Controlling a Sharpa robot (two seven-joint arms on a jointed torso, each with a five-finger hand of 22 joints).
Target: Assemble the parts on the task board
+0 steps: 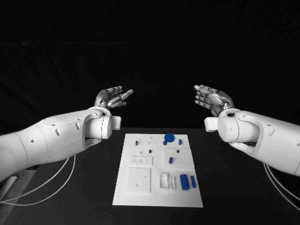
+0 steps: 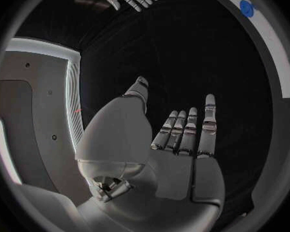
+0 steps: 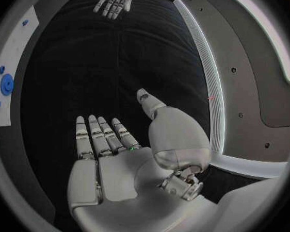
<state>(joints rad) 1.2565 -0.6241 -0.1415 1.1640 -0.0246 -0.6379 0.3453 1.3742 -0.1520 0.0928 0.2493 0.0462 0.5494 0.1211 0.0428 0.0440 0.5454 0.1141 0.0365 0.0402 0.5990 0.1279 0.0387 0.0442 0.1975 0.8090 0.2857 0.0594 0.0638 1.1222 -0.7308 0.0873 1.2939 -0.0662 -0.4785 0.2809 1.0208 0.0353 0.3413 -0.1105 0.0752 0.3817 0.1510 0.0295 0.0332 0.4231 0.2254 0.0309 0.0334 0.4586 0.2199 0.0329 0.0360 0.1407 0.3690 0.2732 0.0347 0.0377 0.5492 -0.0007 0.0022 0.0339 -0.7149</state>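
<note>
The white task board [image 1: 140,192] lies on the black table in front of me. Several small blue parts lie on it: a round disc [image 1: 169,137] near its far edge and a cylinder [image 1: 184,181] near its front right. Both hands hover raised well beyond the board's far end, palms facing each other. My left hand [image 1: 113,98] has its fingers spread and holds nothing; its palm [image 2: 174,154] faces the camera in the left wrist view. My right hand [image 1: 211,97] is likewise empty with straight fingers [image 3: 100,139]. The board's edge [image 2: 274,41] and disc [image 3: 5,83] appear in the wrist views.
Thin white cables [image 1: 48,185] [image 1: 285,187] trail across the table under my left arm, and more run under the right arm. Pale blocks [image 1: 139,180] and recesses are on the board's left half. Black table surface surrounds the board on all sides.
</note>
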